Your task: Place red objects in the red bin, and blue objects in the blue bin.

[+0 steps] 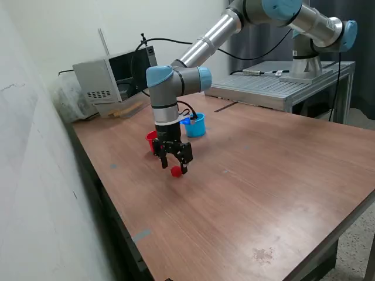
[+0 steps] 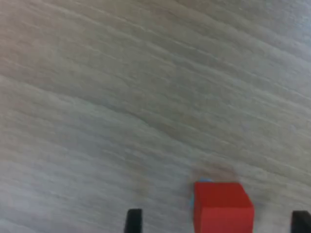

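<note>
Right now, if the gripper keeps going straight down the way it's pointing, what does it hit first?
Most likely the red cube, which sits on the wooden table between the open fingers, nearer one than the other. The gripper points down at it. How far above the table it hangs is unclear.

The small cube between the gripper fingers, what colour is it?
Bright red; the cube shows best in the wrist view.

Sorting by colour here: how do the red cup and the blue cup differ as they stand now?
The red cup is red and largely hidden behind the pincer; the blue cup is light blue and mostly in view. The red cup stands nearer the red cube than the blue cup. Both sit upright on the table.
</note>
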